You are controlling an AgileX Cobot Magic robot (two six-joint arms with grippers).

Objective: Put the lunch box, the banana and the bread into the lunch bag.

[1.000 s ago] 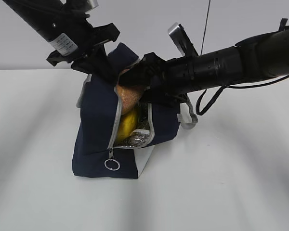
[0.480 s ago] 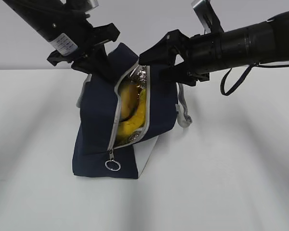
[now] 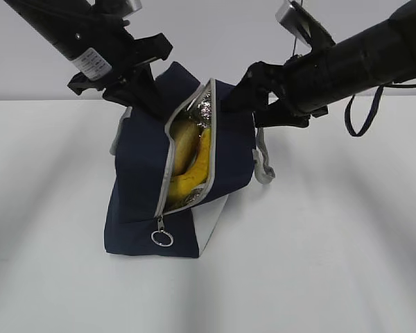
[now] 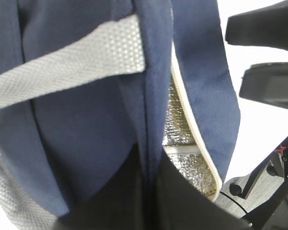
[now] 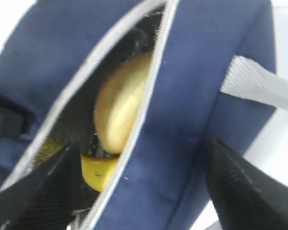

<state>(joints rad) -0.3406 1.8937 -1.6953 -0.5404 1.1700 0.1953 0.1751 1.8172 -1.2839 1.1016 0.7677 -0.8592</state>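
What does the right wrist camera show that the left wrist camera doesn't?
Only the right wrist view: the bread and the banana inside the open zipper, between the open right gripper fingers.

Only the left wrist view: the left gripper shut on the lunch bag fabric, and the silver foil lining.

Both: the navy bag, its zipper edge and a grey strap handle.
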